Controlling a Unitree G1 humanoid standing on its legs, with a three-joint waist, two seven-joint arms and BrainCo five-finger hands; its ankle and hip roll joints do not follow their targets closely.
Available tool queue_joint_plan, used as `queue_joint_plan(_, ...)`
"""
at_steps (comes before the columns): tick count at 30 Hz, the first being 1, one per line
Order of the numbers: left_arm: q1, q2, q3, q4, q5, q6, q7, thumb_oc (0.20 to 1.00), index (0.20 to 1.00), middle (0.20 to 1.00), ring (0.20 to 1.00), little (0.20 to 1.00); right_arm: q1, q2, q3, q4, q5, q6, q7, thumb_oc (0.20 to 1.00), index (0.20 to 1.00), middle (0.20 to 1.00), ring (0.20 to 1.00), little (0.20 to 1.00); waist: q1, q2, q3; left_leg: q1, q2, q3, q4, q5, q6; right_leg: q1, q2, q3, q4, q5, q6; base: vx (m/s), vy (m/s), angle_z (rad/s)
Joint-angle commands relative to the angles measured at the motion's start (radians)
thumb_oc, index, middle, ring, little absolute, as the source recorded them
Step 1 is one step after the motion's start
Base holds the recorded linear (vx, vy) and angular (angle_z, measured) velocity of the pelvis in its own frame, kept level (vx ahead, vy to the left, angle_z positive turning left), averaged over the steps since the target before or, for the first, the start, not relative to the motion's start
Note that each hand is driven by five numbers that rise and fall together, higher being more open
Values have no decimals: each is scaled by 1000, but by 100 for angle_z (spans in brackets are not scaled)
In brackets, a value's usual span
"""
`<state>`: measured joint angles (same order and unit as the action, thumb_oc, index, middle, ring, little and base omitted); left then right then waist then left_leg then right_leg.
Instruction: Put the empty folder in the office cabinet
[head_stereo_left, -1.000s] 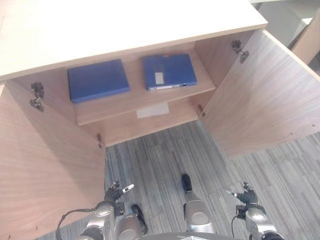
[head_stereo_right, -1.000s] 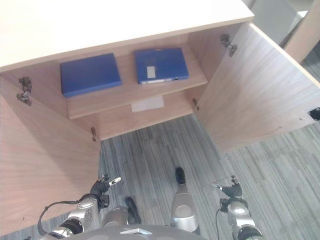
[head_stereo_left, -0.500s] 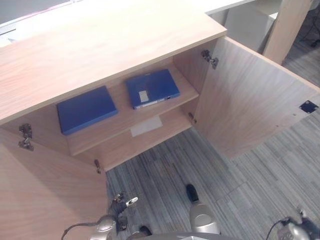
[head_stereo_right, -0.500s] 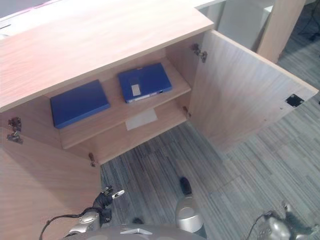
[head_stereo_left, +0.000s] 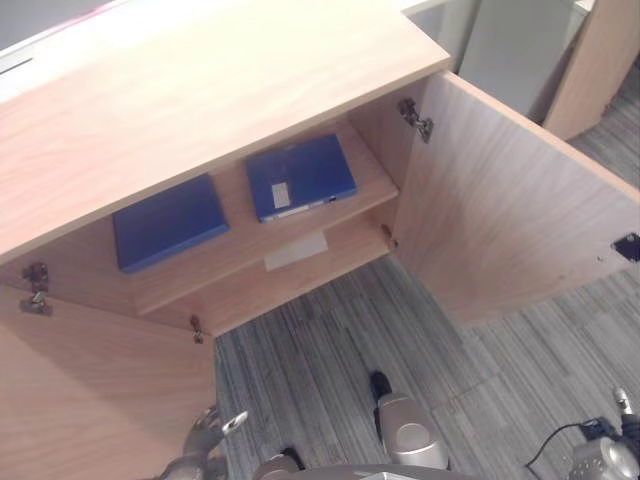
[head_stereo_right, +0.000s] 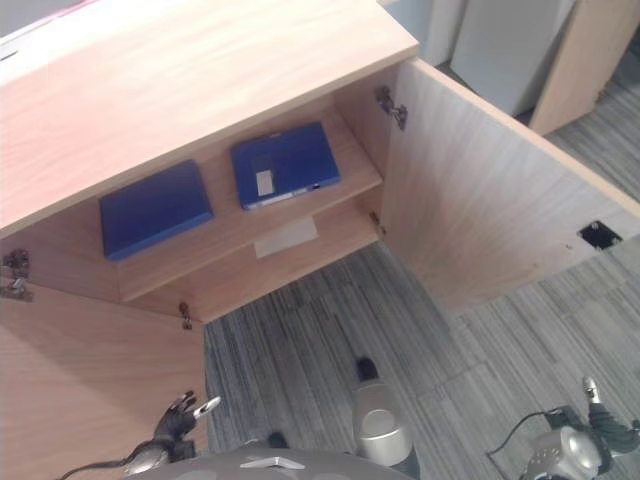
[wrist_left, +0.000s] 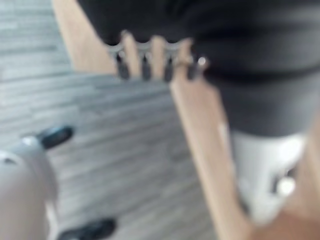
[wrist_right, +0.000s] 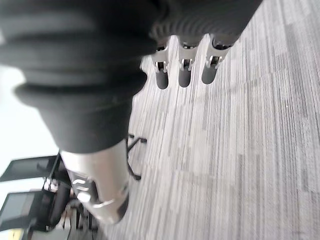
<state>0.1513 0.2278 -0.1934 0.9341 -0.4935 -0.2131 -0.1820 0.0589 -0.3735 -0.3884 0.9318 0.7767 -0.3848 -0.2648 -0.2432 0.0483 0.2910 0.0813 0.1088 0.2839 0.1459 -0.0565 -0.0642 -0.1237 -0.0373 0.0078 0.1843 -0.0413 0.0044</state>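
Observation:
Two blue folders lie flat on the upper shelf of the open office cabinet (head_stereo_left: 200, 90). One is a plain folder (head_stereo_left: 168, 222) on the shelf's left. The other, a folder with a pale label (head_stereo_left: 299, 176), lies on the right. Both my hands hang low, well in front of the cabinet. My left hand (head_stereo_right: 180, 412) is beside the left door, fingers (wrist_left: 145, 62) relaxed and holding nothing. My right hand (head_stereo_right: 605, 428) is far out at the lower right over the carpet, its fingers (wrist_right: 182, 72) loose and empty.
Both cabinet doors stand wide open, the left door (head_stereo_left: 90, 400) close by my left arm and the right door (head_stereo_left: 520, 210) swung out to the right. A white sheet (head_stereo_left: 296, 251) lies on the lower shelf. Grey striped carpet (head_stereo_left: 330, 340) lies before the cabinet. A chair base (wrist_right: 132, 145) stands behind.
The camera has moved, so the whole cabinet has shifted in view. Both hands have moved higher, the right one also far toward the right corner. The folders have not moved.

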Motion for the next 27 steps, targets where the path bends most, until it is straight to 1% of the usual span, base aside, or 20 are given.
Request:
queue_joint_plan(1, -11, 58, 10, -26, 23, -50, 21, 1000, 1000, 1000, 1000, 1000, 12, -81, -20, -45, 87, -58, 16, 1000, 1000, 1000, 1000, 1000, 11, -7, -65, 14, -175, -66, 21, -166, 117, -69, -18, 63, -173, 217, 123, -203, 36, -62)
queue_joint_plan(2, -11, 78, 2, -32, 21, -78, 12, 1000, 1000, 1000, 1000, 1000, -10, -88, -12, -52, 114, -60, 40, 1000, 1000, 1000, 1000, 1000, 30, 4, -56, 10, -230, -111, -27, -157, 154, -85, 12, 53, -186, 237, 129, -216, 54, -53)
queue_joint_plan(3, -17, 93, 0, -36, 12, -80, 9, 1000, 1000, 1000, 1000, 1000, -22, -90, -6, -54, 114, -60, 41, 1000, 1000, 1000, 1000, 1000, 37, 2, -57, 11, -249, -132, -54, -144, 164, -105, 20, 50, -181, 244, 132, -207, 87, -34)
queue_joint_plan(5, -37, 126, 0, -49, -8, -86, 0, 1000, 1000, 1000, 1000, 1000, -41, -93, -2, -57, 82, -67, 58, 1000, 1000, 1000, 1000, 1000, 41, 7, -60, 49, -249, -146, -133, -120, 173, -121, 31, 34, -178, 247, 141, -156, 122, -11)
queue_joint_plan(7, -59, 151, -2, -76, -19, -57, 1, 1000, 1000, 1000, 1000, 1000, -55, -101, 5, -58, 62, -55, 51, 1000, 1000, 1000, 1000, 1000, 50, 1, -65, 56, -246, -155, -155, -109, 169, -127, 26, 23, -185, 259, 149, -165, 91, 6)
queue_joint_plan(10, -83, 166, -2, -97, -21, -36, 1, 1000, 1000, 1000, 1000, 1000, -84, -128, 4, -42, 38, -44, 66, 1000, 1000, 1000, 1000, 1000, 74, -9, -64, 55, -242, -167, -181, -92, 167, -128, 17, -6, -191, 276, 158, -161, 30, 6)
queue_joint_plan(11, -88, 169, 2, -96, -16, -19, 14, 1000, 1000, 1000, 1000, 1000, -110, -158, 4, -40, 30, -13, 76, 1000, 1000, 1000, 1000, 1000, 91, -14, -60, 61, -234, -158, -202, -76, 160, -128, 7, -42, -188, 281, 161, -123, 13, -1)
queue_joint_plan(12, -89, 169, 3, -96, -15, -16, 16, 1000, 1000, 1000, 1000, 1000, -113, -161, 5, -39, 33, -11, 82, 1000, 1000, 1000, 1000, 1000, 93, -14, -59, 63, -233, -157, -205, -74, 159, -128, 6, -46, -188, 282, 162, -142, -6, -14)
queue_joint_plan(13, -81, 164, 14, -69, -23, -17, 27, 1000, 1000, 1000, 1000, 1000, -134, -188, 7, -35, 17, 19, 105, 1000, 1000, 1000, 1000, 1000, 113, -16, -57, 69, -223, -149, -215, -60, 153, -123, -16, -85, -167, 278, 166, -63, -12, -12)
queue_joint_plan(14, -81, 164, 14, -69, -23, -17, 27, 1000, 1000, 1000, 1000, 1000, -134, -188, 7, -35, 17, 19, 105, 1000, 1000, 1000, 1000, 1000, 113, -16, -57, 69, -223, -149, -215, -60, 153, -123, -16, -85, -167, 278, 166, -64, -24, -26)
queue_joint_plan(16, -71, 158, 31, -46, -35, -22, 26, 1000, 1000, 1000, 1000, 1000, -150, -206, 13, -30, 26, 49, 137, 1000, 1000, 1000, 1000, 1000, 129, -10, -54, 77, -210, -153, -219, -54, 150, -109, -29, -94, -140, 257, 165, -50, -39, -48)
queue_joint_plan(18, -57, 152, 51, -22, -44, -23, 24, 1000, 1000, 1000, 1000, 1000, -173, -213, 26, -27, 14, 62, 176, 1000, 1000, 1000, 1000, 1000, 150, -7, -54, 71, -197, -154, -215, -40, 144, -94, -57, -100, -100, 238, 153, -108, -91, -15)
queue_joint_plan(19, -41, 146, 72, 7, -36, -34, 13, 1000, 1000, 1000, 1000, 1000, -186, -212, 40, -32, -5, 65, 209, 1000, 1000, 1000, 1000, 1000, 167, -4, -56, 64, -183, -150, -206, -35, 141, -72, -82, -107, -67, 225, 146, -85, -82, 5)
queue_joint_plan(21, -41, 146, 72, 7, -36, -34, 13, 1000, 1000, 1000, 1000, 1000, -186, -212, 40, -32, -5, 65, 209, 1000, 1000, 1000, 1000, 1000, 167, -4, -56, 64, -183, -150, -206, -35, 141, -72, -82, -107, -67, 225, 146, -42, -96, -1)
queue_joint_plan(22, -23, 139, 97, 37, -27, -43, 9, 1000, 1000, 1000, 1000, 1000, -198, -209, 72, -44, -90, 57, 251, 1000, 1000, 1000, 1000, 1000, 188, -2, -56, 61, -165, -146, -193, -35, 138, -42, -113, -113, -22, 205, 141, -72, -197, -2)
queue_joint_plan(23, -18, 138, 108, 48, -24, -48, 5, 1000, 1000, 1000, 1000, 1000, -202, -207, 89, -49, -103, 47, 272, 1000, 1000, 1000, 1000, 1000, 196, -3, -59, 52, -159, -143, -186, -32, 137, -33, -122, -114, -12, 198, 137, -121, -305, -3)
queue_joint_plan(24, -9, 134, 121, 65, -12, -63, 0, 1000, 1000, 1000, 1000, 1000, -208, -203, 120, -62, -108, 28, 333, 1000, 1000, 1000, 1000, 1000, 207, -4, -60, 46, -148, -143, -178, -28, 135, -11, -131, -117, 2, 175, 132, -119, -238, -14)
queue_joint_plan(25, -1, 131, 127, 69, -11, -73, -1, 1000, 1000, 1000, 1000, 1000, -209, -201, 144, -83, -118, 19, 367, 1000, 1000, 1000, 1000, 1000, 212, -5, -62, 47, -139, -142, -180, -24, 130, 17, -123, -118, -13, 135, 131, -112, -332, -14)
queue_joint_plan(26, 8, 126, 156, 74, -5, -78, -12, 1000, 1000, 1000, 1000, 1000, -197, -193, 188, -143, -158, 11, 425, 1000, 1000, 1000, 1000, 1000, 212, -21, -67, 42, -137, -138, -170, -31, 124, 52, -107, -117, -67, 116, 138, -79, -308, -8)
queue_joint_plan(27, 12, 125, 171, 68, 3, -70, -17, 1000, 1000, 1000, 1000, 1000, -186, -188, 212, -179, -182, 12, 448, 1000, 1000, 1000, 1000, 1000, 213, -28, -74, 38, -137, -139, -167, -28, 120, 62, -102, -113, -94, 120, 139, -58, -330, 3)
